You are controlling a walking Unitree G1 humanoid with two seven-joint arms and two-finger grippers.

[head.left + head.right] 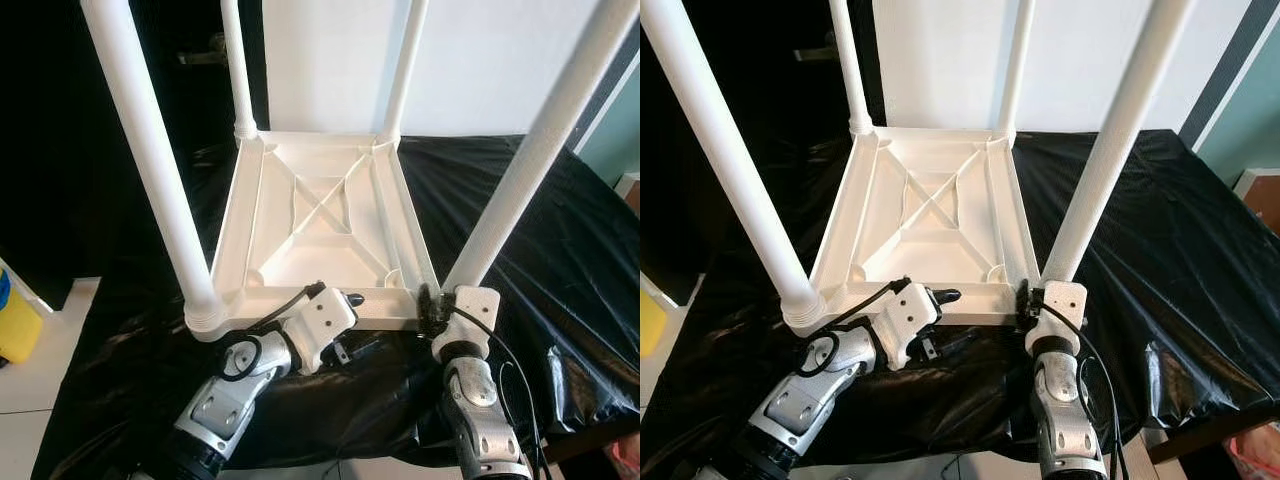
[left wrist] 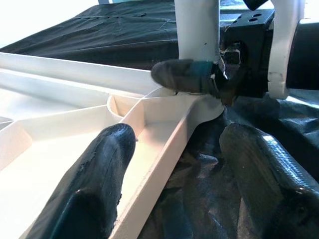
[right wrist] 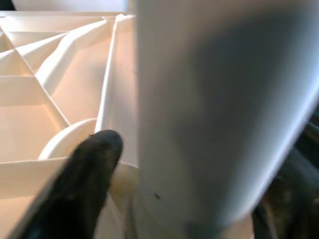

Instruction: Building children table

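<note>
A white plastic children's table [image 1: 320, 215] lies upside down on a black sheet [image 1: 560, 250], its ribbed underside facing up. Four white legs stand up from its corners: the near left leg [image 1: 150, 170], the near right leg [image 1: 530, 160] and two far legs [image 1: 238, 70]. My left gripper [image 1: 352, 325] is open at the near rim [image 2: 164, 144]. One finger [image 2: 94, 184] is inside the underside and the other is outside, over the sheet. My right gripper [image 1: 445, 295] is open around the base of the near right leg [image 3: 214, 99].
The black sheet covers a work surface that ends just in front of my arms and drops off at the right. A yellow container [image 1: 15, 320] stands on the pale floor at the left. A white wall [image 1: 330, 60] rises behind the table.
</note>
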